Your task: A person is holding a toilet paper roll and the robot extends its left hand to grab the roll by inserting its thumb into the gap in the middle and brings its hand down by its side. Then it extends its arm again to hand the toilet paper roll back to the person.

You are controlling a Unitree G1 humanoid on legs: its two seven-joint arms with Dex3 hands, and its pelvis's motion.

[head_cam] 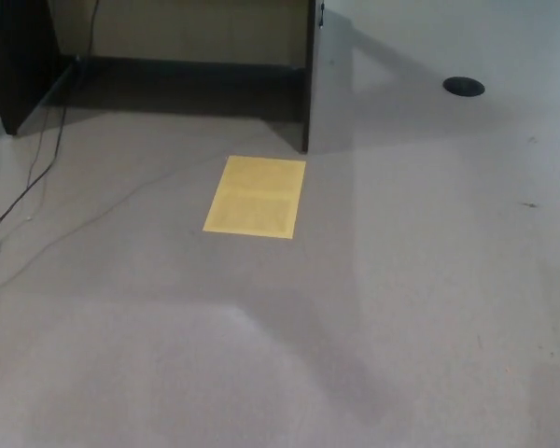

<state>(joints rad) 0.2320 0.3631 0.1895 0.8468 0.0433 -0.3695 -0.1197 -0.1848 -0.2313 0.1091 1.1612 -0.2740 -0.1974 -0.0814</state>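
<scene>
Filling nearly the whole head view is a grey carpeted floor, bare through the centre and down to six o'clock, crossed by soft shadows. Next in size is the dark desk or cabinet frame from ten to twelve o'clock, its upright panel dropping to the carpet just above centre, with a shadowed recess and pale wall behind it. A yellow sheet of paper lies flat on the carpet just above centre, its upper right corner near the foot of that panel; I judge it may be a marker for where someone should stand, though nothing confirms that. Thin black cables trail from the recess down toward nine o'clock, probably feeding equipment out of frame. Smallest is a round black floor grommet at two o'clock.

Neither robot hand shows, so the state of the fingers cannot be told: whether they are spread or closed on anything is hidden. The toilet paper roll is nowhere in view, nor is any person. Judging from that, the left hand may be down at the robot's side.
</scene>
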